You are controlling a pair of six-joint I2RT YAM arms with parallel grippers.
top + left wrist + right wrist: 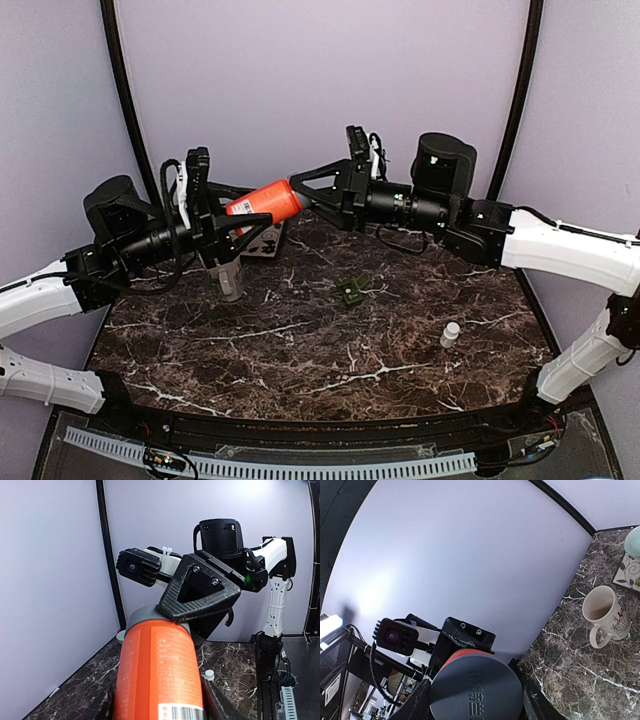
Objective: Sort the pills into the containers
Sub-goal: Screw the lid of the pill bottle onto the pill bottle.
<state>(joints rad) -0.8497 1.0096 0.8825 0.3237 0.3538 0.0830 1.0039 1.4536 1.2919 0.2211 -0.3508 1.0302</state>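
Left gripper (232,212) grasps the orange bottle (268,202), right gripper (305,188) clamps its grey cap (476,690) — upper left. If I twist unevenly, it could spill onto the worktop (330,350).

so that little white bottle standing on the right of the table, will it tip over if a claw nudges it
Probably: the white bottle stands upright and is taller than wide, so a push near its top would likely topple it. It looks round, so once down it may roll on the smooth table. Being small, it's likely light.
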